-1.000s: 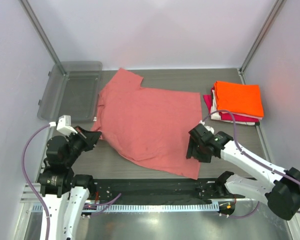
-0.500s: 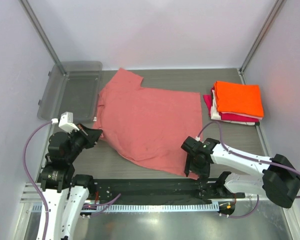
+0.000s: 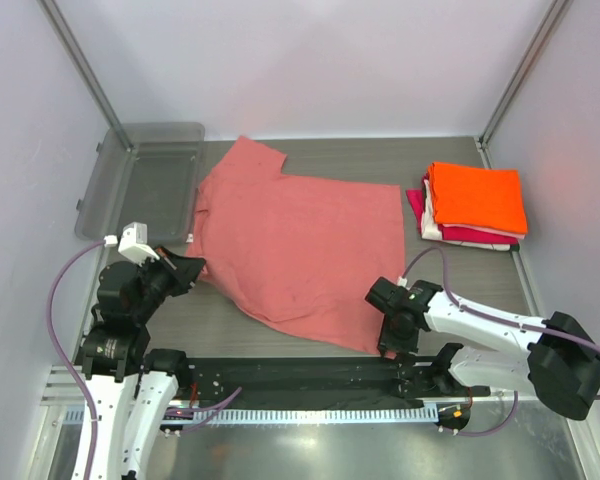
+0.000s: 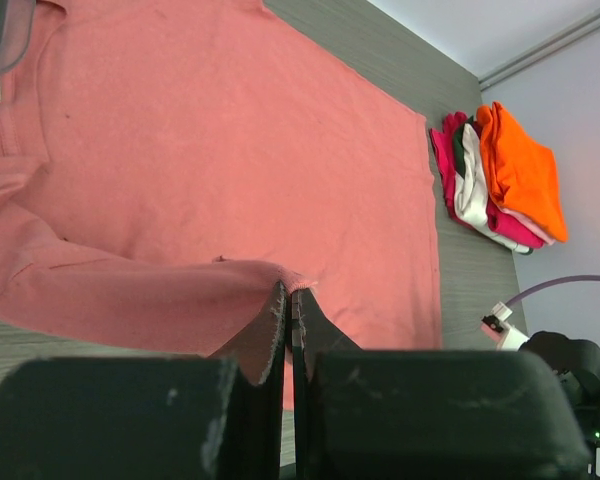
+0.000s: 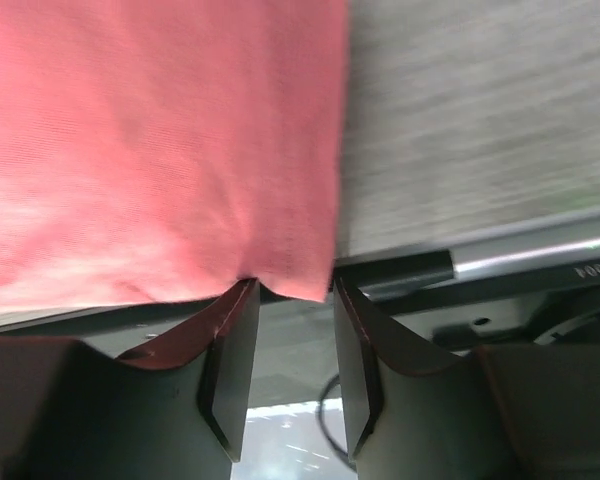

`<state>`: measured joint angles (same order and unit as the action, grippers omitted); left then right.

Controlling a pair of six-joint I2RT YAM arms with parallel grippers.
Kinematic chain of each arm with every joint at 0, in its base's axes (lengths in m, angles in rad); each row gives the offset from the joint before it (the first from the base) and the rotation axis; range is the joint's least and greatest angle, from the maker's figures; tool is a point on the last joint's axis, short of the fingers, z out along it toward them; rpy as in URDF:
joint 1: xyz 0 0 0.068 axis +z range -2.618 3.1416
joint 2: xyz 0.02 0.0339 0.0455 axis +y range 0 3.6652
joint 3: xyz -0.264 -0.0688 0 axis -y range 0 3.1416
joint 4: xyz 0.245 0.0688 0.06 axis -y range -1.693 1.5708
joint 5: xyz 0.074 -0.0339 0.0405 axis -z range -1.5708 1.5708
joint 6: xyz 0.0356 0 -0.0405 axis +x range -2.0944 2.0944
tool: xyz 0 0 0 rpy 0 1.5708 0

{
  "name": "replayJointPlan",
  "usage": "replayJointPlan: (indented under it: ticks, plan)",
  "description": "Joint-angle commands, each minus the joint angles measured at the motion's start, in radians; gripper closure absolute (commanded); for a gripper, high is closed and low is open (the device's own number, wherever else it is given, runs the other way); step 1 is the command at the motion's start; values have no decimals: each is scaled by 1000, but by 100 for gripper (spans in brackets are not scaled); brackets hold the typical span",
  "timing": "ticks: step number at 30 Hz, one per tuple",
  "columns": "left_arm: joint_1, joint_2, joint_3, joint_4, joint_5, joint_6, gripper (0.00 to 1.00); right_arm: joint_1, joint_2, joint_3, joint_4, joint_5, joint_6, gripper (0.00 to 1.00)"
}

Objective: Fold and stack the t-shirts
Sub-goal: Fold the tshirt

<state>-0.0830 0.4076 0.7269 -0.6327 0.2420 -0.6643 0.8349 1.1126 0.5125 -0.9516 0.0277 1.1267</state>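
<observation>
In the middle of the table (image 3: 460, 275), the salmon-pink shirt (image 3: 300, 245) lies spread out and unfolded, with its neck toward the left and its hem toward the right. This is the one shirt you have left to fold.

At its near left edge, your left gripper (image 4: 288, 300) has its fingers pressed together on a fold of the pink cloth. At the near right hem corner, your right gripper (image 5: 290, 300) has its jaws standing apart on either side of the corner. The cloth sits at the mouth of the gap, and as far as the wrist view shows it is not yet clamped.

By the far right edge, well apart from the pink shirt, three shirts are already folded and piled: the orange shirt (image 3: 477, 197) on top, with the white shirt (image 3: 432, 228) and the magenta-red shirt (image 3: 470, 236) showing under it. I judge the task about three-quarters done. You have yet to secure that corner, fold the pink shirt and set it on the pile.

At the far left, the grey tray (image 3: 95, 195) sits beside the shirt's neck.
</observation>
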Motion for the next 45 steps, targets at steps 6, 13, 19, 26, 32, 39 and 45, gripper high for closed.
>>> replayJointPlan:
  ticks: [6,13,19,26,32,39,45]
  plan:
    - [-3,5,2,44,-4,23,100,4,-10,92,51,77,7,82]
    - [-3,26,9,39,-7,26,100,-8,0,147,40,112,-31,99]
    - [-3,76,66,2,-27,63,100,-124,-31,207,33,106,-128,99]
    - [-1,135,105,-56,-78,115,100,-353,-125,231,7,67,-277,99]
    - [-3,191,108,-42,-122,117,100,-441,-149,224,39,74,-324,99]
    - [-1,318,193,-19,-144,152,100,-513,-125,227,174,77,-360,99]
    - [-3,404,272,-7,-187,180,100,-554,-60,221,260,-14,-366,99]
